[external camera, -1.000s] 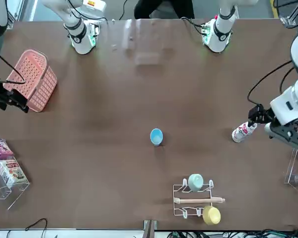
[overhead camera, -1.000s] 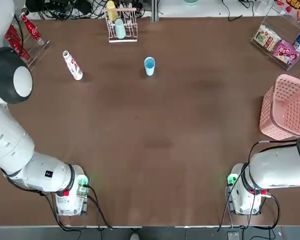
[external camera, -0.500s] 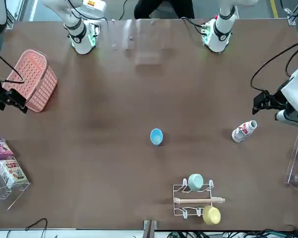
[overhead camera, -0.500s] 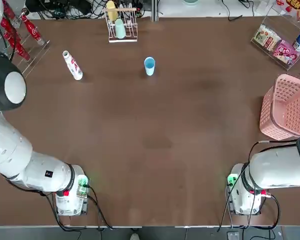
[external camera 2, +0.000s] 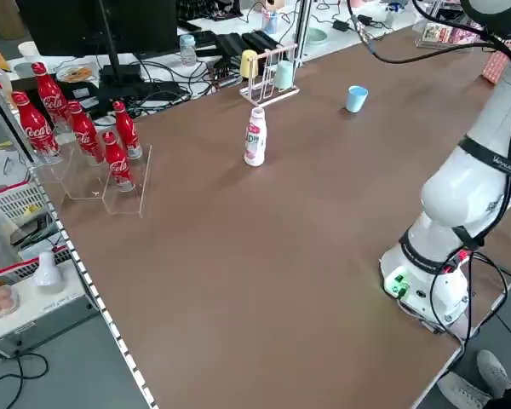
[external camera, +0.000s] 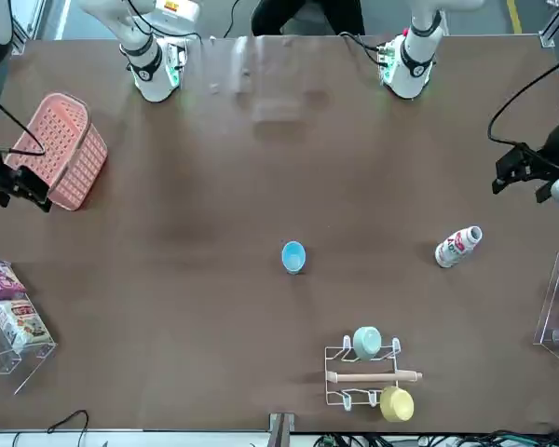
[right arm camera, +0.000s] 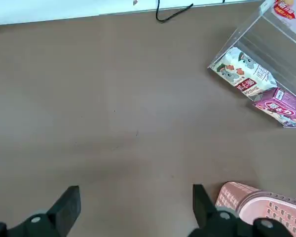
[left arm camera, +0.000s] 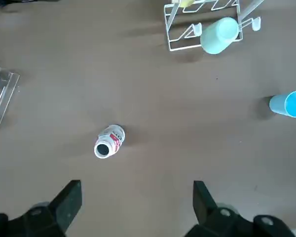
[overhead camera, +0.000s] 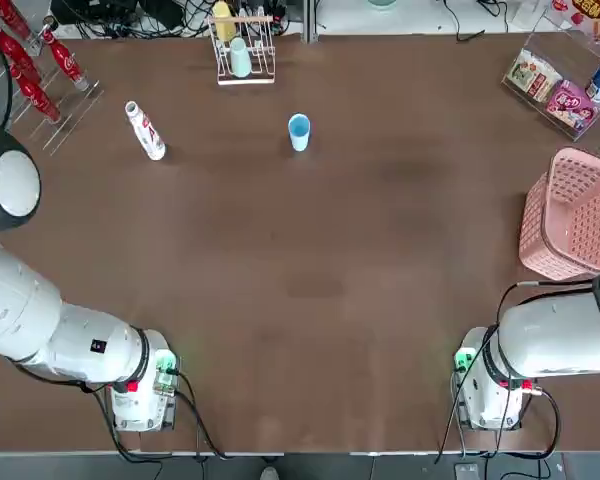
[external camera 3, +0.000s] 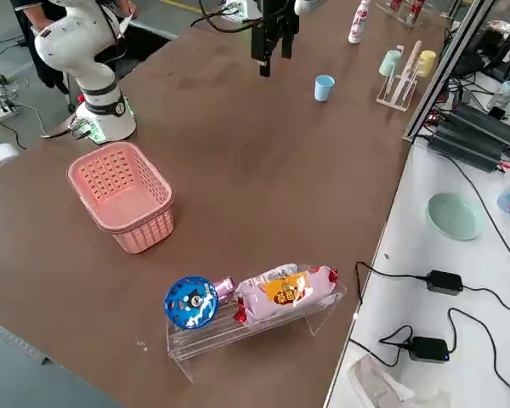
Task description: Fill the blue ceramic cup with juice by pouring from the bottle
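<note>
The blue ceramic cup (overhead camera: 299, 130) (external camera: 293, 256) (external camera 2: 356, 98) stands upright in the far middle of the table. The bottle (overhead camera: 145, 131) (external camera: 458, 246) (external camera 2: 255, 136), white with red markings, stands upright far left, well apart from the cup. My left gripper (external camera: 522, 186) (left arm camera: 135, 197) hangs open and empty above the table's left edge, on the robot's side of the bottle (left arm camera: 108, 141). The cup (left arm camera: 288, 104) also shows in the left wrist view. My right gripper (external camera: 19, 197) (right arm camera: 134, 197) is idle, open and empty, high up by the pink basket.
A wire rack (overhead camera: 242, 50) with a mint-green and a yellow cup stands behind the blue cup. Red cola bottles (overhead camera: 40, 70) sit in a clear stand at the far left corner. A pink basket (overhead camera: 570, 215) and a clear snack box (overhead camera: 555, 85) occupy the right side.
My left gripper has drawn back from the bottle toward the robot's side and the table's left edge. Bottle, cup and right arm have not moved.
</note>
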`<state>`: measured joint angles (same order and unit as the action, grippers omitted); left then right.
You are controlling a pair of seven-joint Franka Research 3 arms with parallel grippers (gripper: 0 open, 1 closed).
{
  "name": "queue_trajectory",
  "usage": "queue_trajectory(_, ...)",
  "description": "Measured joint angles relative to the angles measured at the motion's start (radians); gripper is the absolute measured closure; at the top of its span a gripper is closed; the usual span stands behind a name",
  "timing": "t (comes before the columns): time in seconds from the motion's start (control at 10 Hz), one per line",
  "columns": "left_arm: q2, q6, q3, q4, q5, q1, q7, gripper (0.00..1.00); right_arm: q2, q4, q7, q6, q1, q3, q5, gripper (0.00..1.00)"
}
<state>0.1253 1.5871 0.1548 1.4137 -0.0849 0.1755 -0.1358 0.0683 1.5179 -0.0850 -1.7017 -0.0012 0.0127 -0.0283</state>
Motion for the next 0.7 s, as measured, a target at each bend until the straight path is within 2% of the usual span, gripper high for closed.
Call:
queue_trajectory(0.1, 0.011, 0.0, -0.017, 0.002, 0.0, -0.021, 0.001, 0.0, 0.0, -0.008, 0.0, 0.004, 0.003, -0.001, 0.001, 0.0)
queue_trajectory(0.3, 0.023, 0.002, -0.102, -0.002, 0.0, -0.123, 0.002, 0.0, 0.0, -0.01, 0.0, 0.017, 0.01, -0.002, 0.001, 0.0)
queue_trajectory(0.7, 0.023, 0.002, -0.114, -0.018, 0.002, -0.138, 0.006, 0.0, 0.0, -0.01, 0.001, 0.046, 0.018, -0.024, 0.002, 0.0)
